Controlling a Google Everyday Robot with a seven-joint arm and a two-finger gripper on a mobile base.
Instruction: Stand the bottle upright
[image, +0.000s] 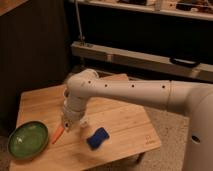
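Gripper (70, 123) raised well above table (125, 120) between carrot (57, 134) and sponge (97, 138), likely holding unseen bottle; grip nearly closed.

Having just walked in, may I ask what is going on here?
The robot's gripper is raised well above the wooden table, right beside the orange carrot, between the green bowl and the blue sponge. The bottle it should stand upright cannot be made out, perhaps hidden in the gripper.
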